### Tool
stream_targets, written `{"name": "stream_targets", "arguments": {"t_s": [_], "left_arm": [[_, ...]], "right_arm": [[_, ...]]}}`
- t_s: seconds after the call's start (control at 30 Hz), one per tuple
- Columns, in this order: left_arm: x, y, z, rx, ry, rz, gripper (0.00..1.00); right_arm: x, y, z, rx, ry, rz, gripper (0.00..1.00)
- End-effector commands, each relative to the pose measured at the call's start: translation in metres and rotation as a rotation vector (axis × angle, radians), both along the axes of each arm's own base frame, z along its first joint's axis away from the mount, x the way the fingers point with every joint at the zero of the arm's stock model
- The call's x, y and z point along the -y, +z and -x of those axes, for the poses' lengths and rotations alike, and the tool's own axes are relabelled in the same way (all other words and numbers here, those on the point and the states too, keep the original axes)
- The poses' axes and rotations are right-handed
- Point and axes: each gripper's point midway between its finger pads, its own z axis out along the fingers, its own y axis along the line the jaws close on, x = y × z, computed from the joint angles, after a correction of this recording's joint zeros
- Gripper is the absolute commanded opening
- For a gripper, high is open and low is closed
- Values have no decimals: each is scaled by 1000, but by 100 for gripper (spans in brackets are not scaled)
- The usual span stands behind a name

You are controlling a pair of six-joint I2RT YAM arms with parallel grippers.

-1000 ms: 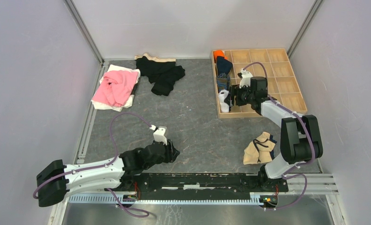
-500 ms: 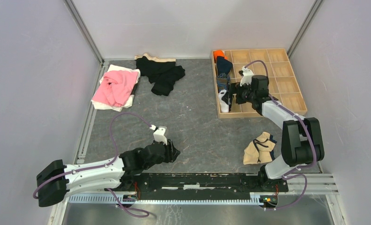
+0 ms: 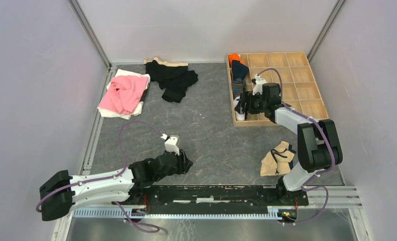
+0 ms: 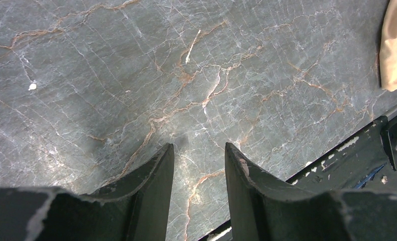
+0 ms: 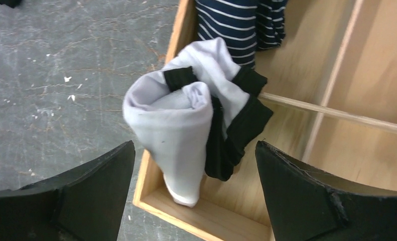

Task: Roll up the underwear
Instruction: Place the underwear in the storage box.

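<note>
The right gripper (image 5: 192,150) hangs wide open and empty, fingers either side of the rolled white underwear (image 5: 178,120) with black trim, which stands in the corner compartment of the wooden tray (image 5: 196,220), beside navy striped underwear (image 5: 236,25). The roll looks light, soft and apt to unroll; gripping across its middle seems safest. The left gripper (image 4: 199,153), slightly open, holds nothing above the table (image 4: 111,65).

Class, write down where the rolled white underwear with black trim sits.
In the right wrist view, the white underwear roll stands in the near-left corner compartment of the wooden tray, beside the navy striped underwear.
</note>
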Motion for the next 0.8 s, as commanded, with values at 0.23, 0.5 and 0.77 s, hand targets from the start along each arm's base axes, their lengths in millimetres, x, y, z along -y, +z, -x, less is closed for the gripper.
{"name": "stream_targets", "arguments": {"t_s": [0.23,0.5,0.77], "left_arm": [[8,10,-2,-6,21,64,49],[8,8,-3,-7,19,57,49],[6,7,-2,-10,22,52,49]], "right_arm": [[2,5,-25,55,-58,-9,79],[0,-3,-27,46,-42,-12,49],[3,-7,-24,48,-31,-11,29]]}}
